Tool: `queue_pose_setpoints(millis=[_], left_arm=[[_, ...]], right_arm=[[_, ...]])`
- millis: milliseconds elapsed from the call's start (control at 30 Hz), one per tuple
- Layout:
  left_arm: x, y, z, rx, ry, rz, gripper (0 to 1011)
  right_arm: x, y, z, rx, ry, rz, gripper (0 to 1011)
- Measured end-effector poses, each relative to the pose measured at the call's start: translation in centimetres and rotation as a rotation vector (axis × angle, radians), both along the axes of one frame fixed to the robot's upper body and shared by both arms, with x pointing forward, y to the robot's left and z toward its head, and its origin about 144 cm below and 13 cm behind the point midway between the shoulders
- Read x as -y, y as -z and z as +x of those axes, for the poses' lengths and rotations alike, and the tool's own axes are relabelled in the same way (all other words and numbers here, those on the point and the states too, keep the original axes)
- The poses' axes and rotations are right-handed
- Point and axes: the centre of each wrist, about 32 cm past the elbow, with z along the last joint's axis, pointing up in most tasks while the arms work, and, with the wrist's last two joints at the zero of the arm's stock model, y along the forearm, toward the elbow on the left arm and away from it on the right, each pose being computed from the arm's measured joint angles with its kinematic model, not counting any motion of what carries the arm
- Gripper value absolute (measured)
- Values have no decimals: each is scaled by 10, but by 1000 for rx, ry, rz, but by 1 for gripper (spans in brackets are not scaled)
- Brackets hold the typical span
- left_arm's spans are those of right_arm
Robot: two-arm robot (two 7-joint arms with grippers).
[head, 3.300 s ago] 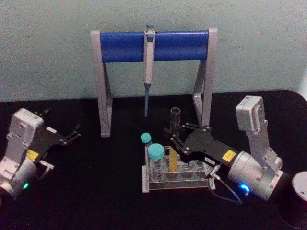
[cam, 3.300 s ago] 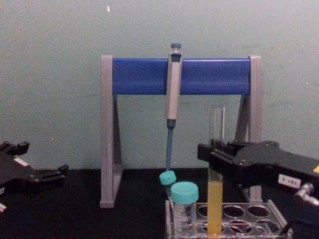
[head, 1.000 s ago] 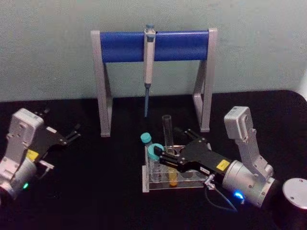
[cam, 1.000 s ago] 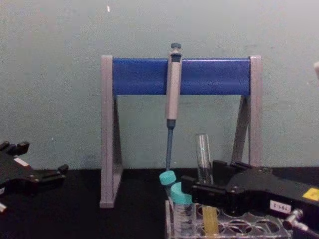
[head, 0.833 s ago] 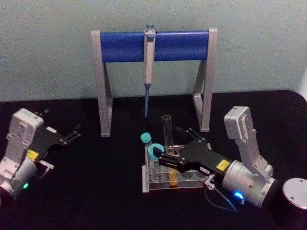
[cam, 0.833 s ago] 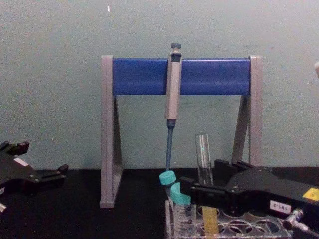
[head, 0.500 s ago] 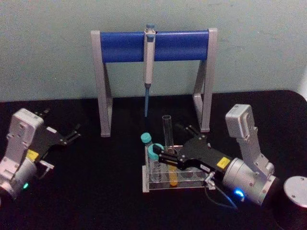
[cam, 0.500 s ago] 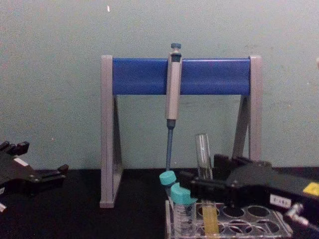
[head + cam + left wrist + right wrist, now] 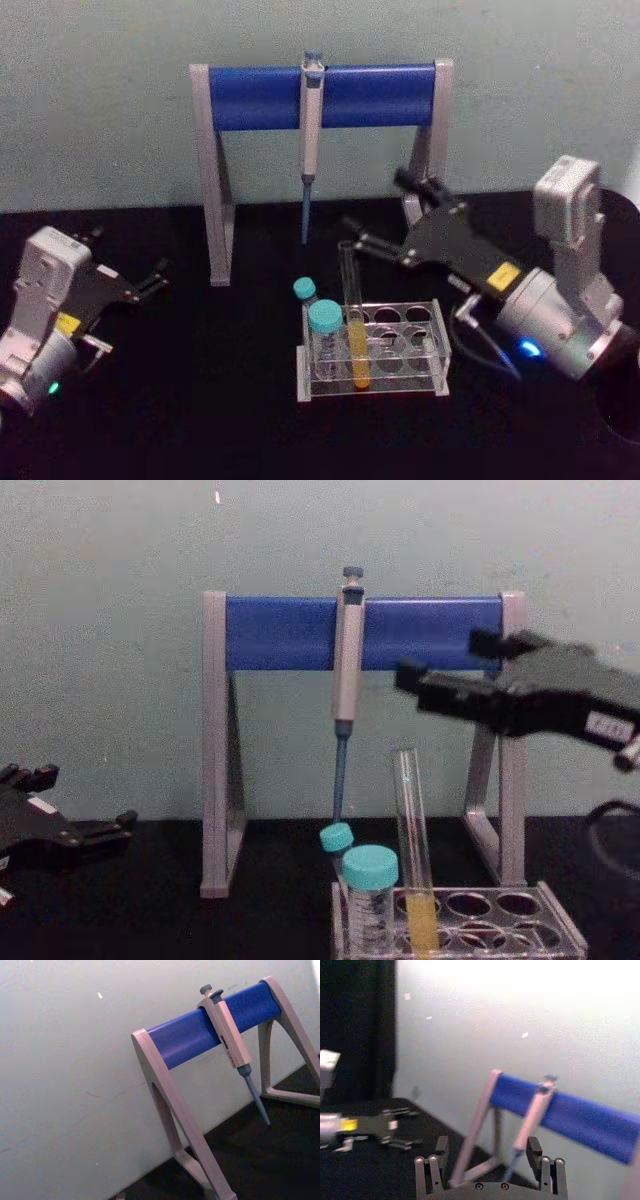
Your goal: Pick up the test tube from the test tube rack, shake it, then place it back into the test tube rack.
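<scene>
I'm pulling the right gripper [image 9: 385, 215] up and back off the test tube [image 9: 354, 318], fingers spread now; tube is sitting free in the test tube rack [image 9: 437, 345], leaning slightly, no longer clamped.

The right gripper [image 9: 385, 215] is raised above the table [image 9: 200, 420], its black fingers spread apart with nothing between them, pointing leftward and away from the robot. Its silver wrist slopes down toward the right edge of the head view (a blue light glows on it). The left gripper [image 9: 152, 278] sits low at the left side, fingers parted, idle.
</scene>
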Motion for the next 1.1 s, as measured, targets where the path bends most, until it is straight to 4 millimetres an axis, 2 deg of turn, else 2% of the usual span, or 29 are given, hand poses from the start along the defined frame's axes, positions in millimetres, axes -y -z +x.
queue_pose_setpoints(millis=[200, 500, 800, 1100], left_arm=[[0, 0, 0, 0, 0, 0, 1001], [0, 0, 0, 0, 0, 0, 1001], [0, 0, 0, 0, 0, 0, 1001], [0, 0, 0, 0, 0, 0, 1001]], right_arm=[[6, -2, -12, 58, 187, -28, 1000], [5, 22, -31, -11, 483, -72, 1000], [3, 46, -38, -181, 568, -125, 1000], [1, 62, -41, -270, 613, -138, 1000]])
